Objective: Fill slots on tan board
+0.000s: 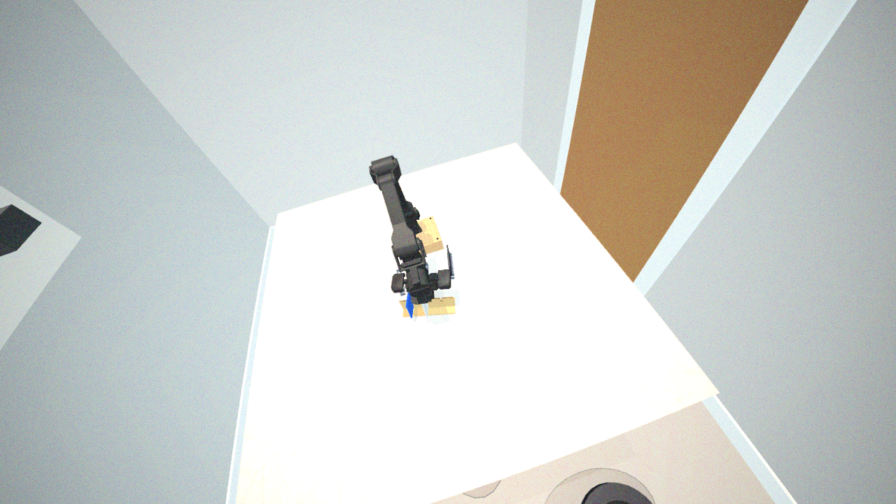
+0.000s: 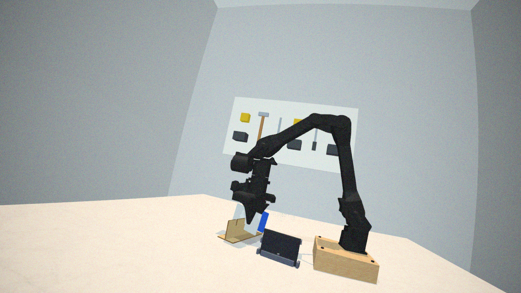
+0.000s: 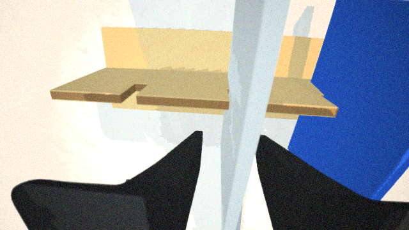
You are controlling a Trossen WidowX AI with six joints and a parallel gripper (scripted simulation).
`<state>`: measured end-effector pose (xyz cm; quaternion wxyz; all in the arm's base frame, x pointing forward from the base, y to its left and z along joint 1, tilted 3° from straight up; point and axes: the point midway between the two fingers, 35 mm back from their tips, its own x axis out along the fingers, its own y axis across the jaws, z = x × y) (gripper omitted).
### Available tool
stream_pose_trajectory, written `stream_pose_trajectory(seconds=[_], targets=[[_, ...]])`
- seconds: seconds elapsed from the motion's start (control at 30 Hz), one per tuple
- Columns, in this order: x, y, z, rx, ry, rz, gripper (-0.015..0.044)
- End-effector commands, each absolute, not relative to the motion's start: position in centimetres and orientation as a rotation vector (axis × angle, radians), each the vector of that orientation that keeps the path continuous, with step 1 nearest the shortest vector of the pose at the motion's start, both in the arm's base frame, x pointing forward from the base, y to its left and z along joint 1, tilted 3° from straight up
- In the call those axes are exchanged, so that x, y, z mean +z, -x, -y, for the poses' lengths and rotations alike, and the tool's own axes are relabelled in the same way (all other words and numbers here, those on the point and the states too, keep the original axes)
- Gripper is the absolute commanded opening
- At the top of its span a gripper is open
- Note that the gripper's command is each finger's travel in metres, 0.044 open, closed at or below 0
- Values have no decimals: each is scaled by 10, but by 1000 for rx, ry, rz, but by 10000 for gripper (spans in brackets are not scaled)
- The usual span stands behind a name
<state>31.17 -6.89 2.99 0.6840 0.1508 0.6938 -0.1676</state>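
the black two-fingered end effector (image 1: 421, 302) (image 2: 249, 223) (image 3: 229, 140) is spread, with the pale blue flat board (image 1: 425, 309) (image 2: 251, 226) (image 3: 247, 73) standing between its fingers, crosswise in the upright tan wooden board (image 1: 442, 306) (image 2: 235, 228) (image 3: 188, 86). the bright blue flat board (image 1: 409, 306) (image 2: 263, 222) (image 3: 354, 96) leans by one end.

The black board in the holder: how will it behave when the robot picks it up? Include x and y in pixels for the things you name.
The black board (image 2: 281, 244) is flat and straight-edged, so probably stiff. It looks thin, so likely light for its size. Standing tall in its low holder (image 2: 278, 258), it might tip if pushed on its face.
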Motion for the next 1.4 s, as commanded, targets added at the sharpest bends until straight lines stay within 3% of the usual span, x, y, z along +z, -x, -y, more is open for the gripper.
stream_pose_trajectory(seconds=[0.0, 0.17, 0.37, 0.7, 0.93, 1.17, 1.37], targets=[[30, -312, 69, -376, -338, -1554, 165], [33, -312, 69, -376, -338, -1554, 165], [104, -314, 67, -376, -336, -1556, 165], [126, -324, 66, -369, -333, -1488, 185], [141, -279, -8, -332, -320, -1527, 185], [150, -198, -70, -302, -283, -1579, 185], [148, -196, -71, -301, -282, -1581, 185]])
